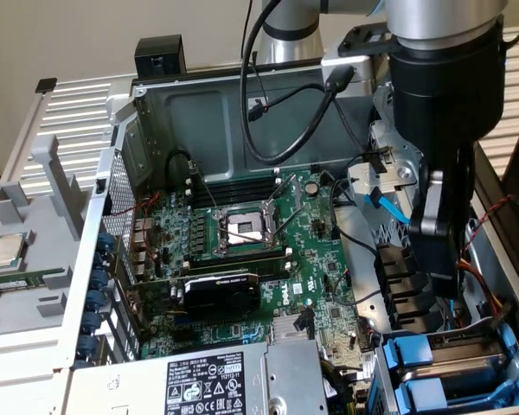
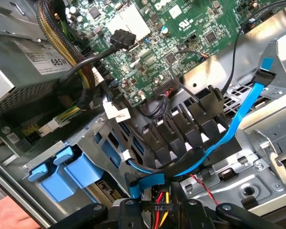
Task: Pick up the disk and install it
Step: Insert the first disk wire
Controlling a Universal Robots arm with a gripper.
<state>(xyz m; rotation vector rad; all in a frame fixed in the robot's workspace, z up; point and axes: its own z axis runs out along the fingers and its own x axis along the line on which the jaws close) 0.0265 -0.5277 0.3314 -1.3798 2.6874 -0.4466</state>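
The disk, in its blue carrier, sits inside the drive cage.

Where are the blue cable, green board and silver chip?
blue cable [image 2: 236,119], wrist view, middle of ribbon.
green board [image 1: 320,259], exterior view, open green area.
silver chip [image 1: 6,251], exterior view, its shiny top.
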